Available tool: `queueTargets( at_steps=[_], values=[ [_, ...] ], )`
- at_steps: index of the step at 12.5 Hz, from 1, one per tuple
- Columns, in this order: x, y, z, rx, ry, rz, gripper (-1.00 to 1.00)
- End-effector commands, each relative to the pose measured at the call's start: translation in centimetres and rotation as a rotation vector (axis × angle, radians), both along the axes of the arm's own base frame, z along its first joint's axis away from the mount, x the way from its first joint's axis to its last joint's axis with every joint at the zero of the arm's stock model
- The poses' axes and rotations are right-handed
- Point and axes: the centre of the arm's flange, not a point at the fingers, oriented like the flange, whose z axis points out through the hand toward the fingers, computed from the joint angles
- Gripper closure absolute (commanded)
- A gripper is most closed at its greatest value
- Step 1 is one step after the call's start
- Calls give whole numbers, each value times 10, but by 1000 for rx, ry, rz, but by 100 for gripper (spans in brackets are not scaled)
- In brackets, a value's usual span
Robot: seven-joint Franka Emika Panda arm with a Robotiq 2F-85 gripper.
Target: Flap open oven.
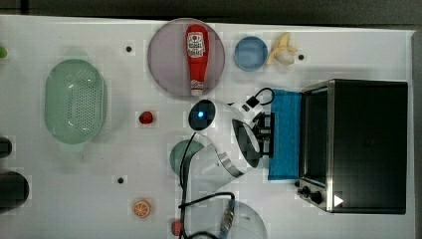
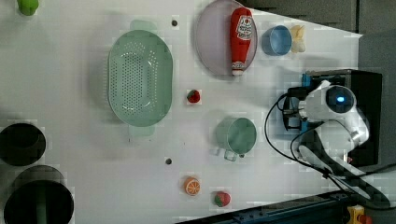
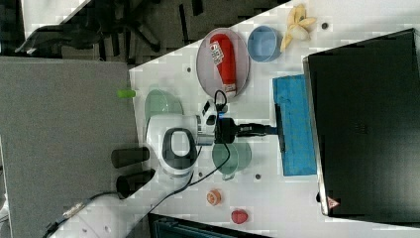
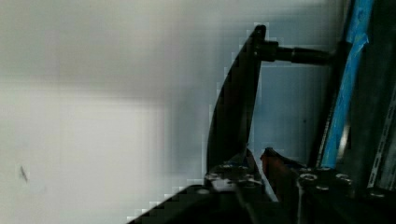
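The jaws (image 3: 271, 130) pinch the thin black bar handle (image 3: 280, 130) of the flat blue door (image 1: 286, 134), tilted partway open over the white counter (image 1: 99, 189). Behind it stands the boxy black oven (image 1: 368, 144), silver-framed, at the top view's right.

No wording can be read. The red plastic ketchup bottle (image 1: 197, 57) carries a white label with illegible print. The big black boxy oven (image 1: 368, 144) bears a small white triangle mark (image 1: 338, 200) beside its knobs.
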Motion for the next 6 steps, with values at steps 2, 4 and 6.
queueTargets(
  at_steps=[2, 4, 6],
  values=[
    [-2, 24, -36, -73, -43, -43, 65],
    [1, 31, -48, -78, -38, -34, 65],
    [5, 33, -49, -81, -41, -28, 65]
  ],
)
